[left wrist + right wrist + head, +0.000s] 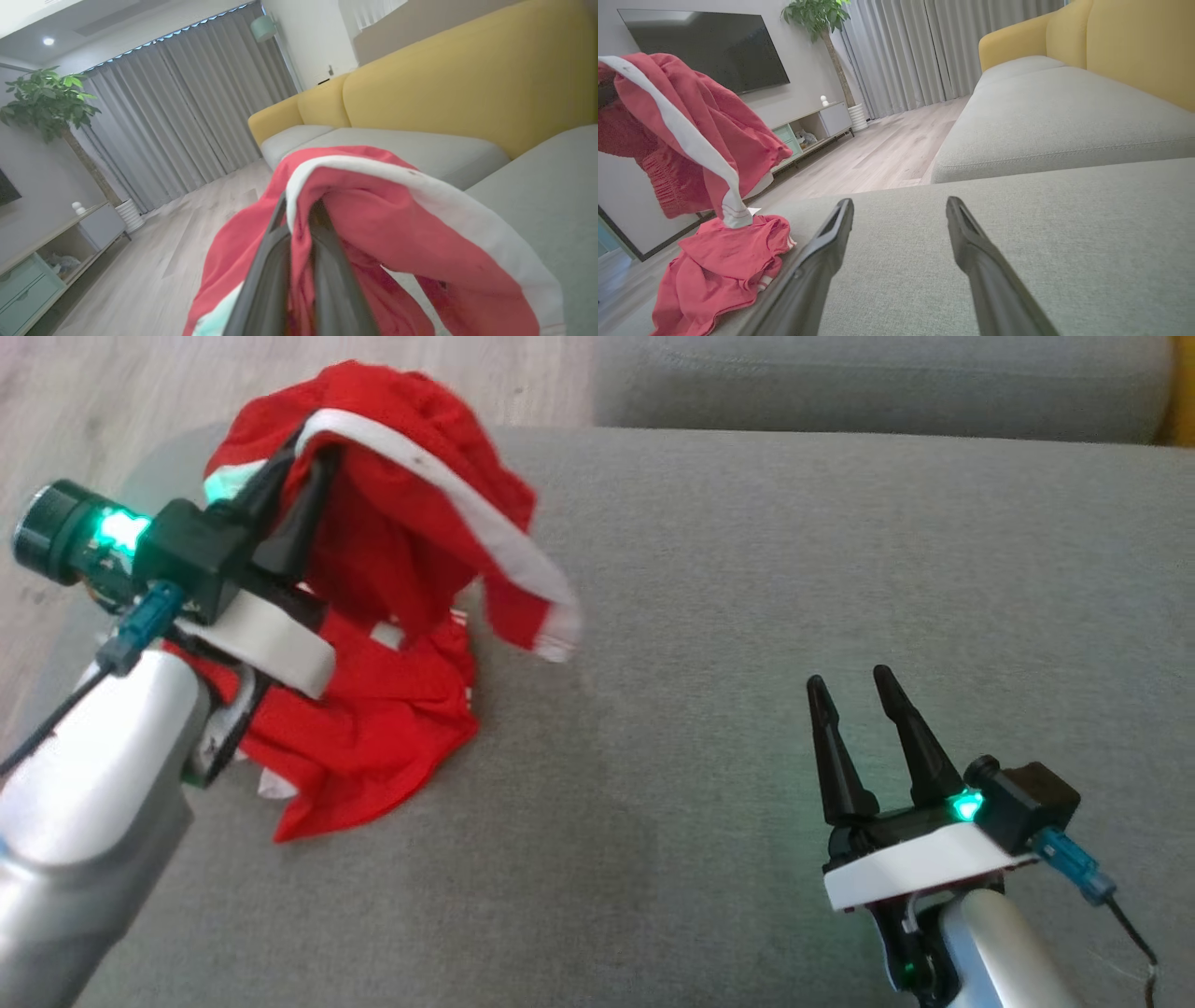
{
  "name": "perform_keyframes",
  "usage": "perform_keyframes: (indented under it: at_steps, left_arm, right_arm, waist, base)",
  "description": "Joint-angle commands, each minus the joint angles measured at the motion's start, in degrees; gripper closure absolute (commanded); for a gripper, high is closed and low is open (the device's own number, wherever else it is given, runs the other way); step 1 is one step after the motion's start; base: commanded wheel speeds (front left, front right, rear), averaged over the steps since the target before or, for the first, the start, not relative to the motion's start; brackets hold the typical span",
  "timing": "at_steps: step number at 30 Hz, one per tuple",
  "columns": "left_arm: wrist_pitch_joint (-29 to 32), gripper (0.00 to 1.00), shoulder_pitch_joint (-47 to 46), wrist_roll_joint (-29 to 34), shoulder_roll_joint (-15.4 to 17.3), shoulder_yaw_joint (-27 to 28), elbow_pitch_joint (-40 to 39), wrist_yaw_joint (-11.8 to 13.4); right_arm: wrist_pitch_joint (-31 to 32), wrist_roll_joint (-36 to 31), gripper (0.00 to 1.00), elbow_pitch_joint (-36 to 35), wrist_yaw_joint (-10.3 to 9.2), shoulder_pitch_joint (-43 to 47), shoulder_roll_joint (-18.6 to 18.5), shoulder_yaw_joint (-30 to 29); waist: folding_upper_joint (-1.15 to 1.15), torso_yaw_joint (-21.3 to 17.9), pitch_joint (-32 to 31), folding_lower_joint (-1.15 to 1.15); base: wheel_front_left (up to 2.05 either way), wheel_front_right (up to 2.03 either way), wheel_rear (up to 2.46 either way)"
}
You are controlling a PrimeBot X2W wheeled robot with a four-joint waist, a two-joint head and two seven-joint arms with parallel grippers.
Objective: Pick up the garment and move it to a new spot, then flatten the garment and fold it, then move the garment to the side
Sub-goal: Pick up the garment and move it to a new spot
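Observation:
The garment (392, 541) is red with a white band. My left gripper (308, 443) is shut on its upper fold and holds that part up above the grey sofa cushion (747, 616), while the lower part still lies bunched on the cushion at the left. In the left wrist view the dark fingers (275, 261) pinch the garment (387, 224) near the white band. My right gripper (854, 686) stands open at the lower right, apart from the cloth. In the right wrist view its gripper (899, 205) has nothing between the fingers and the garment (714, 140) hangs at the left.
The cushion's left edge drops to a wooden floor (84, 411). A second grey cushion (878, 383) lies behind, with a yellow sofa back (1134, 46) beyond it. A TV stand (812, 130), a television and a potted plant (46, 98) stand across the room.

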Motion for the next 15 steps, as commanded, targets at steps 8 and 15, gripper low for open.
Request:
perform_keyframes:
  at_steps: [8,15]
  left_arm:
    - [4.72,1.00,0.57,-0.55,0.54,-0.16,-10.82,1.43]
    - [6.20,1.00,-0.76,0.17,-3.26,-3.36,-10.85,0.84]
  right_arm:
    - [-0.62,0.78,0.00,-2.83,0.22,-2.13,-0.10,0.48]
    - [-0.62,3.72,0.00,-4.79,0.22,-4.62,-0.10,0.35]
  waist:
    - [0.00,-6.78,1.30,0.01]
    - [0.00,-17.57,4.76,0.01]
  base:
    - [0.00,0.00,0.00]
    - [0.00,0.00,0.00]
